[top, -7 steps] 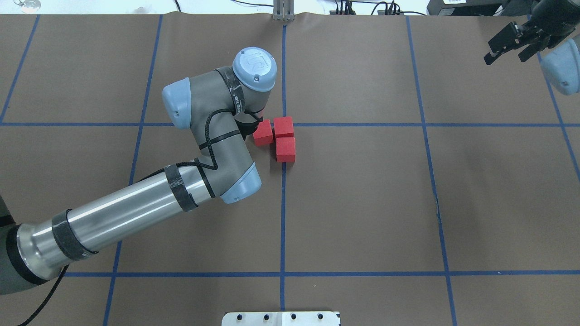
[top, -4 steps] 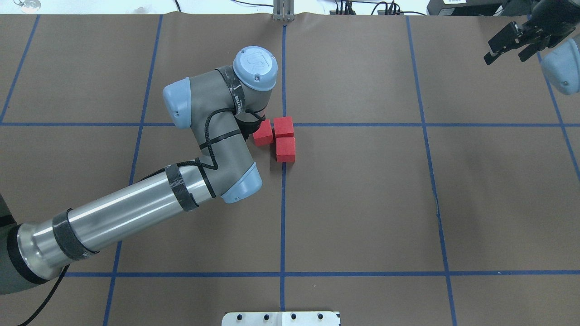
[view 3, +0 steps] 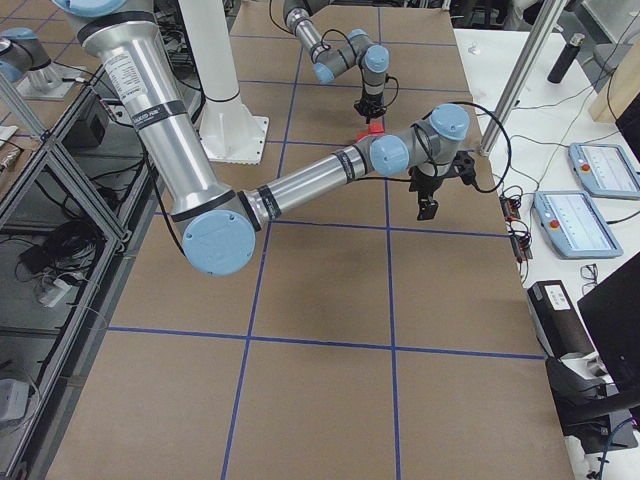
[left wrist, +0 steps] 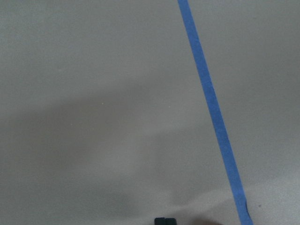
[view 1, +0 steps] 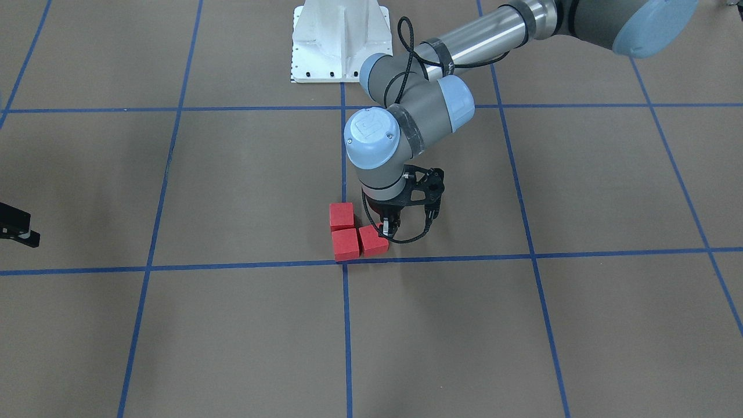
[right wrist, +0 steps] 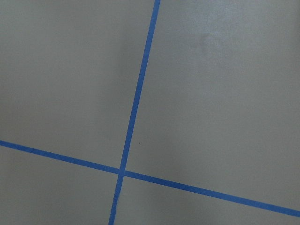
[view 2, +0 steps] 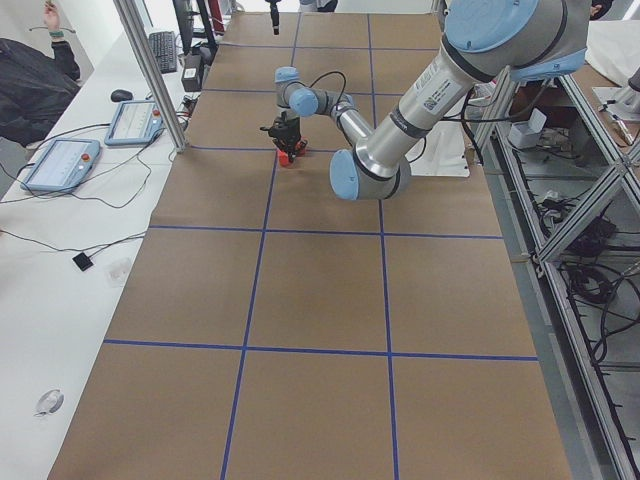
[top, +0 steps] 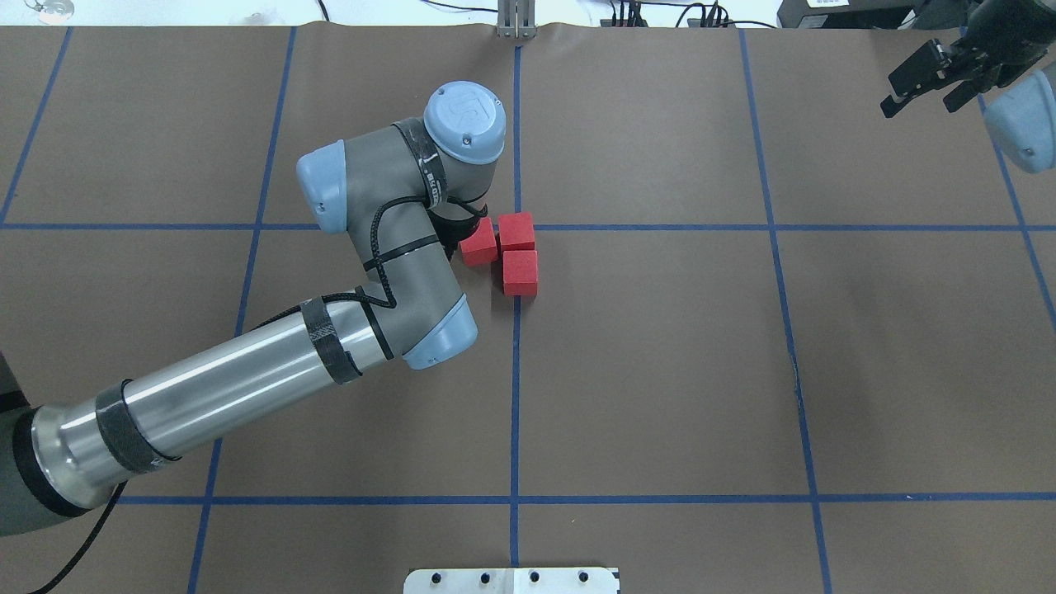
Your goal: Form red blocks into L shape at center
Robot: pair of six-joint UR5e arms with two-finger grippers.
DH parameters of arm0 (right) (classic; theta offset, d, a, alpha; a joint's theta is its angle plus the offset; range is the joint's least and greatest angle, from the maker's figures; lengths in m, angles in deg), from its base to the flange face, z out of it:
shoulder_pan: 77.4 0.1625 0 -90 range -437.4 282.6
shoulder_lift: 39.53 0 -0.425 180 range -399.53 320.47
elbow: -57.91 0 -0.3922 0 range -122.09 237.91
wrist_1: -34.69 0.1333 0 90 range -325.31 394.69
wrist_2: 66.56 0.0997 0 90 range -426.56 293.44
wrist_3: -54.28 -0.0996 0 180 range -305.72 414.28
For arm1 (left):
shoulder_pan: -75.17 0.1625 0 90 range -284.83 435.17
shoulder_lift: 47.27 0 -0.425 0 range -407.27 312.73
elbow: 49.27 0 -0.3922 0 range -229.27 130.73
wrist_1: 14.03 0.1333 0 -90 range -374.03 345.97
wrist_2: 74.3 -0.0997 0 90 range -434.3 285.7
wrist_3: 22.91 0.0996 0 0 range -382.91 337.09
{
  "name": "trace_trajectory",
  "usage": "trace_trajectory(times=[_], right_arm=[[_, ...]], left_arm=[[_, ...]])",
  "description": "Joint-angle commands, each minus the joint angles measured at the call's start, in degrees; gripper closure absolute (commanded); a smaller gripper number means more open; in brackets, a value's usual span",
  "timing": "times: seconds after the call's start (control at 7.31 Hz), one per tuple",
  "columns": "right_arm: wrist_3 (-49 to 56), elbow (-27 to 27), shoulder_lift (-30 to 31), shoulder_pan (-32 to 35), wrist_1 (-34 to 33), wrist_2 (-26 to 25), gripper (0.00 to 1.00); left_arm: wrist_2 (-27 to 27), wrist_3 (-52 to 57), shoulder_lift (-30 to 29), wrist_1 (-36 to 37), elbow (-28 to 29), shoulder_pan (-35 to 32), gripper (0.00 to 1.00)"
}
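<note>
the left claw (view 1: pixel 388 225) sits mostly hidden beneath its wrist, the right claw (view 1: pixel 23 228) cut by the edge.

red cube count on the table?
3 small matte red cubes, clustered: one at the central blue tape crossing, one adjoining it toward the robot, one beside it by the left gripper. None appear hidden.

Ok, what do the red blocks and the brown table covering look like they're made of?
Red blocks: probably painted wood or dense foam; matte, no glare, crisp square edges. Brown covering: looks like kraft paper; dull finish, slightly wavy far edge.
</note>
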Motion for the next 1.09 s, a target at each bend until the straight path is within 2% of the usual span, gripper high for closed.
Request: trace_trajectory(times=[0.0,0.96], right_arm=[[0.00,0.06,0.03,0.03,-0.03,0.00,0.01],[0.00,-0.03,0.03,0.03,-0.03,0.00,0.01]], left_arm=[[-0.33,-0.05,-0.04,-2.10,0.00,-0.44,1.00],[-0.42,-0.14,0.23,-6.34,0.70,-0.45,1.00]])
